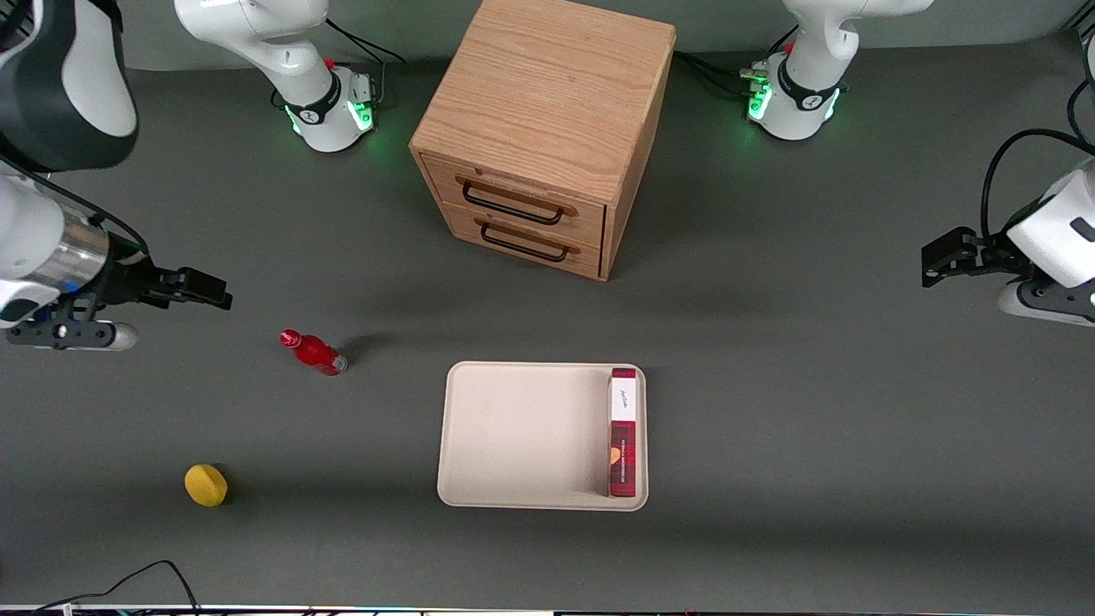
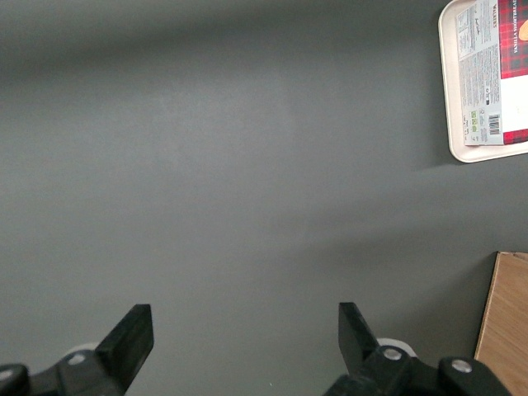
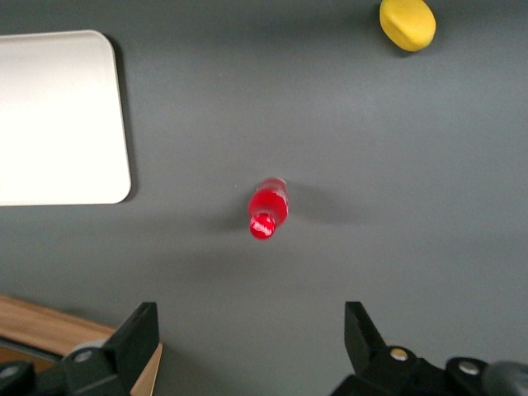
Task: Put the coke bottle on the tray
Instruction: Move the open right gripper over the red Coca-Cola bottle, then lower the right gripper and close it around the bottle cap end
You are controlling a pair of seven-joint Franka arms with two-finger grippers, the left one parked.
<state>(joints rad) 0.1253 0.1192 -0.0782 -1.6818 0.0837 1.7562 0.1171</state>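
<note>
Your gripper [image 3: 247, 346] hangs released above the upright coke bottle [image 1: 312, 352]; the tray [image 1: 522, 436] lies at its 3 o'clock. The bottle looks light and slippery: grasp the body under the cap.

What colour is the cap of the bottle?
Red, like the bottle; the right wrist view shows it best. The tool hangs open above it.

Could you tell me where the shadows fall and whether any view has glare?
Front view: the bottle and cabinet cast soft shadows on the table; the gripper hangs open above it. Right wrist view: the tray looks washed out; the bottle's shadow is faint. Left wrist view: even light, no glare.
</note>
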